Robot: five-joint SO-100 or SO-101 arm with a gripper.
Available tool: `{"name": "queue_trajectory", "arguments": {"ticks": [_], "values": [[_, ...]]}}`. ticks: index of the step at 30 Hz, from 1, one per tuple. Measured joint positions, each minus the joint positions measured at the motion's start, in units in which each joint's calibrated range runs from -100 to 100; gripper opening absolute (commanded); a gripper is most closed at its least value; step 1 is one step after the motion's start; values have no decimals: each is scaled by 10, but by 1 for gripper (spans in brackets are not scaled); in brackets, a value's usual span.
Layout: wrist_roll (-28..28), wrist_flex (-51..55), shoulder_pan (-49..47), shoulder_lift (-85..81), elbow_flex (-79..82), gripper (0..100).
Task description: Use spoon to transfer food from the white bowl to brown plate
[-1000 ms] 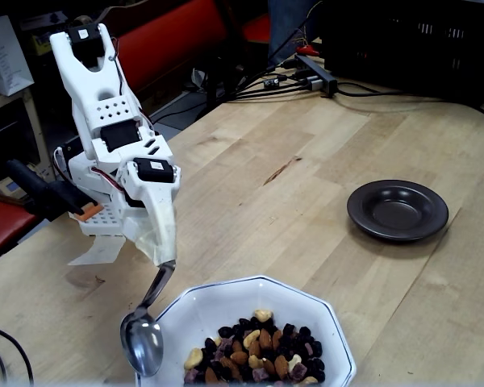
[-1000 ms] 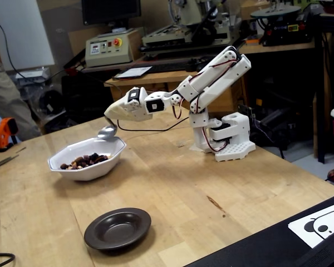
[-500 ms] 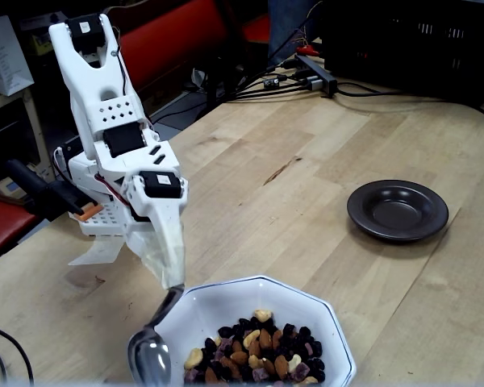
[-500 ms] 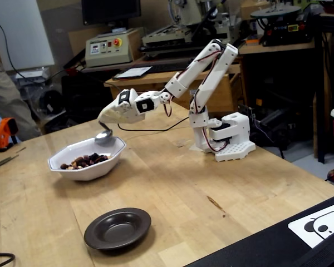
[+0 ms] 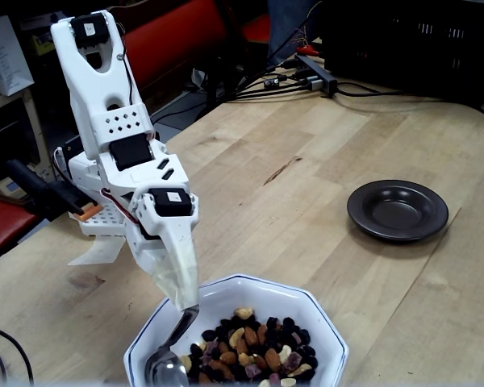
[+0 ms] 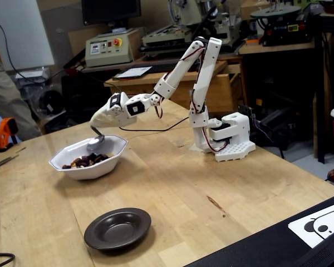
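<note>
Jaws: wrapped in cream tape and not visible; cannot tell how they stand, though the spoon handle runs out of the wrap.
Gripper (image 5: pixel 180 294) (image 6: pixel 98 123): white plastic, tilted down over the near-arm rim of the bowl.
Spoon (image 5: pixel 171 363) (image 6: pixel 94 141): polished silver metal, curved handle, oval bowl lowered inside the white bowl at the edge of the food.
Food (image 5: pixel 250 348) (image 6: pixel 86 161): small loose pieces, tan almonds, pale cashews, dark raisins, purplish bits, heaped in the bowl.
White bowl (image 5: pixel 306 306) (image 6: pixel 108 162): glazed octagonal ceramic with a thin blue rim line, on the table's side near the arm.
Brown plate (image 5: pixel 398 210) (image 6: pixel 117 228): round, glossy, nearly black, shallow with a wide rim; empty, well apart from the bowl.
Table (image 5: pixel 306 145) (image 6: pixel 222 183): pale wooden planks with visible grain.
</note>
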Motion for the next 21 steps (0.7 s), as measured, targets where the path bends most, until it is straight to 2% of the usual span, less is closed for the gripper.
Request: {"name": "queue_trajectory", "arguments": {"ticks": [10, 13, 21], "values": [[0, -177, 0, 101, 0, 4], [7, -197, 0, 111, 0, 4], [69, -203, 0, 114, 0, 4]]}}
